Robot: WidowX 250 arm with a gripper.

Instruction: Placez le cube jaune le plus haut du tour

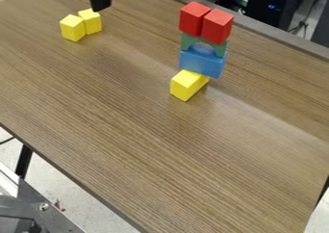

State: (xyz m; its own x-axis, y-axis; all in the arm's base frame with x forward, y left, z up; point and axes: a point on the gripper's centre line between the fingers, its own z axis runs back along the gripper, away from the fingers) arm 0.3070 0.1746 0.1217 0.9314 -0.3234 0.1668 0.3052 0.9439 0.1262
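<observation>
Two yellow cubes sit side by side on the wooden table, toward its far left; neither is on the tower. Gripper hangs just beside them, fingers apart, nothing between. Tower, well to the right: blue block, green arch above, two red blocks on top. Yellow block at its foot; contact unclear.

Black two-finger gripper, as seen from my place in the room: tips hanging downward; a finger to either side of the pincer's midline, the two parted, one tip lower in view.
</observation>
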